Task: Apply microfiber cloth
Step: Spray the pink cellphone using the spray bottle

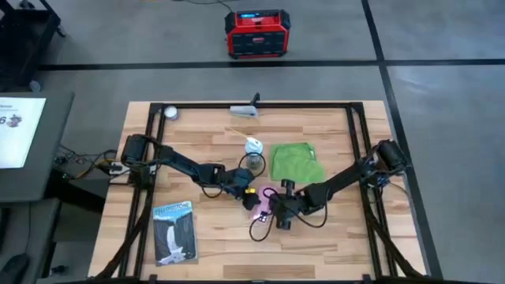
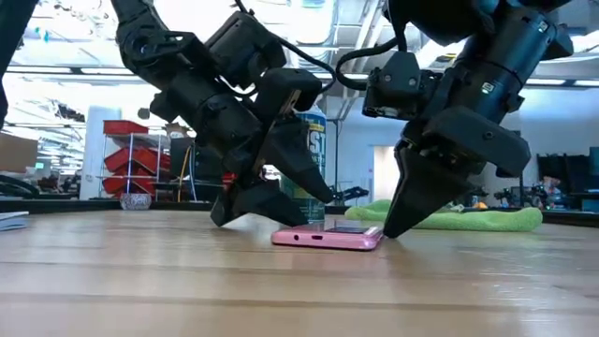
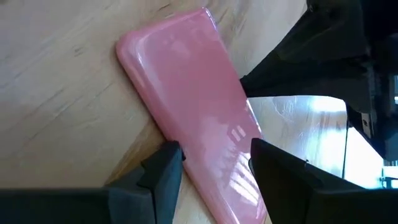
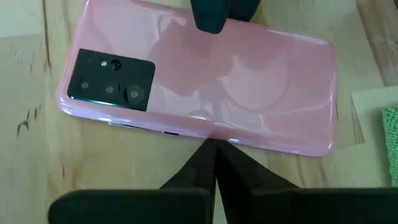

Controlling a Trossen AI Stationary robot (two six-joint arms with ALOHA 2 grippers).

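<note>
A pink phone (image 1: 254,199) lies flat on the wooden table, back up, with its camera block (image 4: 111,79) showing. My left gripper (image 3: 214,155) reaches in from the left and straddles the phone across its width. My right gripper (image 4: 216,146) comes from the right, shut, with its tips at the phone's right long side. The green microfiber cloth (image 1: 297,162) lies rumpled on the table just beyond the phone, toward the far right of it, and no gripper touches it. It also shows behind the right gripper in the low view (image 2: 468,220). My left gripper has the phone's two long sides (image 3: 186,163) between its two fingers, which lie across the phone and slant down from the table's left. The phone stays flat on the table. My right gripper's shut fingertips (image 4: 208,155) stand against the phone's right long side (image 4: 217,135), near its middle. They slant down from the right.
A blue-grey booklet (image 1: 173,230) lies near the front left. A small white-topped bottle (image 1: 252,147) stands just behind the phone. The black cables of my arms loop in the air above the table. A small whitish cup and a grey tool (image 1: 245,110) lie at the far edge.
</note>
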